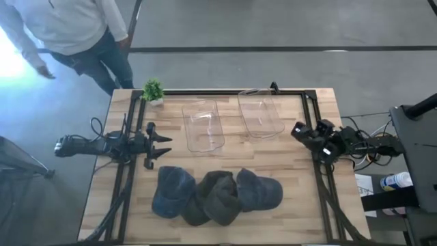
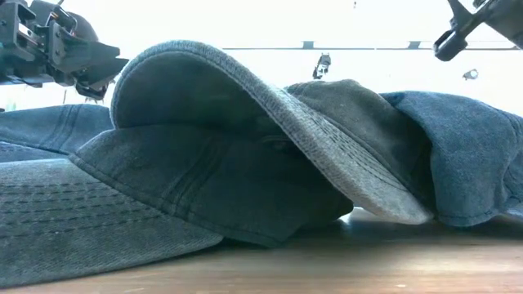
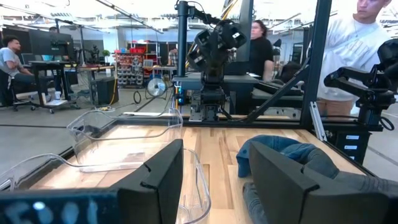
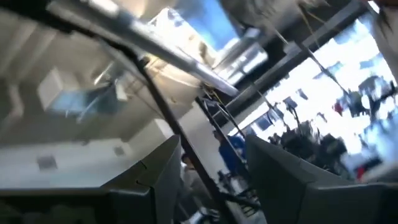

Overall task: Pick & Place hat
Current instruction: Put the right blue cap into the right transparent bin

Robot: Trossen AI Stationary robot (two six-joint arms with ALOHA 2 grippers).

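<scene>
Four denim caps lie overlapping along the table's near edge: a blue cap [image 1: 172,191] on the left, two dark olive caps [image 1: 215,197] in the middle, a blue cap [image 1: 261,191] on the right. In the low view one olive cap's brim [image 2: 270,131] arches over the others. My left gripper [image 1: 162,147] is open above the table's left side, beyond the left blue cap, touching nothing. My right gripper [image 1: 298,131] is open, raised at the table's right edge; its wrist view [image 4: 211,180] looks up into the room.
Two clear plastic bins stand on the table's far half, one near the middle [image 1: 203,126] and one toward the right [image 1: 260,114]. A small green plant [image 1: 153,89] sits at the far left corner. A person [image 1: 75,31] stands beyond the far left corner.
</scene>
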